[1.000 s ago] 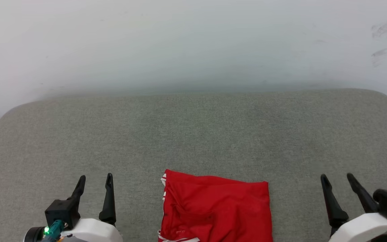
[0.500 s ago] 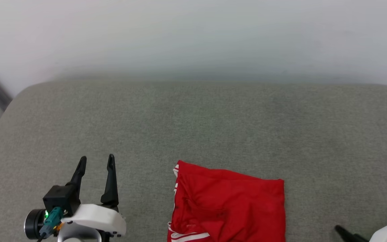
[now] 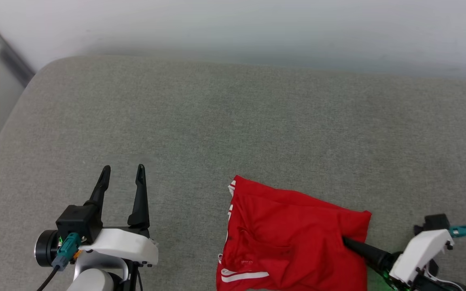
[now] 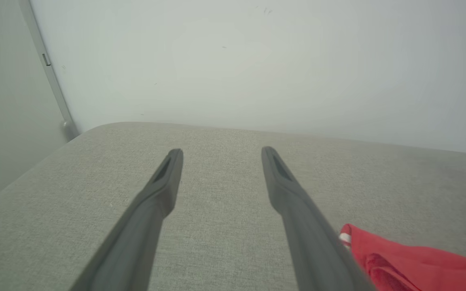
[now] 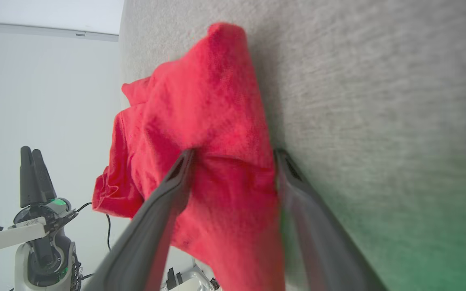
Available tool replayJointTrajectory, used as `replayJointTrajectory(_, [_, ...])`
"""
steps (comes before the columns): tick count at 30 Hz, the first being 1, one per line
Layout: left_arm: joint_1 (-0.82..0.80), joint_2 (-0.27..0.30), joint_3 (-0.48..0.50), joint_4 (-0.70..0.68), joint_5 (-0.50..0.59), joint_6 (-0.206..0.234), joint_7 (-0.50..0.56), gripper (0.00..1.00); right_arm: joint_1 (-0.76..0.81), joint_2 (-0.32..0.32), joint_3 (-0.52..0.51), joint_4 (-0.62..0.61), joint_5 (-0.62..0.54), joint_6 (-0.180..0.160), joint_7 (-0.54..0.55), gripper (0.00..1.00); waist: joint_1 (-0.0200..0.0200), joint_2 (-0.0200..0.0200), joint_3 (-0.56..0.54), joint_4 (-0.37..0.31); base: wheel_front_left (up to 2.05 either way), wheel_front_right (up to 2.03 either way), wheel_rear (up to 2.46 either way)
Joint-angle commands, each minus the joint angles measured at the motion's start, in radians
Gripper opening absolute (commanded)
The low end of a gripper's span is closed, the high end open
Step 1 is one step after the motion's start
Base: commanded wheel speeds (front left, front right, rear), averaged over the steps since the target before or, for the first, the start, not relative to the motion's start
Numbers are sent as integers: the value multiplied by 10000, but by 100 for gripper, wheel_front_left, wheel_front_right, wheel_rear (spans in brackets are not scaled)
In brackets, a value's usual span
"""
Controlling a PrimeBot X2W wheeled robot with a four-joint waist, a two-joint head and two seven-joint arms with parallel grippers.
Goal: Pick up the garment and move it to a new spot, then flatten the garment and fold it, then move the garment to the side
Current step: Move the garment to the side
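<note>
The garment [image 3: 289, 238], a red jersey with white stripes at its left edge, lies folded near the front of the grey cushion [image 3: 233, 121]. My right gripper [image 3: 348, 242] points left at the garment's right edge. In the right wrist view its open jaws [image 5: 234, 152] straddle that edge, one finger on top of the red fabric [image 5: 200, 101] and the other against the cushion beside it. My left gripper [image 3: 123, 167] stands open over bare cushion, well left of the garment. The left wrist view shows its fingers apart [image 4: 221, 150], with a corner of the garment [image 4: 411, 262] at the lower right.
A pale wall [image 3: 257, 24] rises behind the cushion. A grey metal strip [image 3: 6, 52] runs down the wall at the far left, past the cushion's rounded corner. Bare cushion stretches behind and to the left of the garment.
The camera has turned, shifting the whole picture. My right gripper has swung from pointing up beside the garment to pointing left at its right edge. The left gripper stays open.
</note>
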Motion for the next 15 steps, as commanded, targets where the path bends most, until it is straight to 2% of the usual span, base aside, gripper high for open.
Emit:
replayJointTrajectory(1, [-97,-55,38,37,99,-61,-65,100,-85,120,405,345,34,-20,-121,100,-1,0,82,89,0,0,0])
replayJointTrajectory(2, [-120,-67,51,36,116,-81,-67,100,-122,121,560,418,22,-20,-223,92,-1,0,97,101,0,0,0])
replayJointTrajectory(3, [-129,-84,47,50,133,-95,-66,100,-148,103,700,488,-9,-20,-289,42,-1,0,93,116,0,0,0])
replayJointTrajectory(4, [-118,-107,30,67,170,-124,-66,100,-157,46,818,537,-22,-21,-350,11,-1,0,77,130,0,0,0])
replayJointTrajectory(5, [-101,-114,33,80,190,-148,-66,100,-171,-29,914,554,-42,-20,-435,0,-1,0,52,133,0,0,0])
replayJointTrajectory(11, [112,-162,25,208,278,-250,-67,100,-137,-568,1469,244,-245,-14,-890,0,-1,0,-271,-16,0,0,0])
replayJointTrajectory(15, [280,-20,-27,243,395,-256,-64,100,-125,-1282,1934,140,-1382,-15,-1440,0,-1,0,-553,-414,0,0,0])
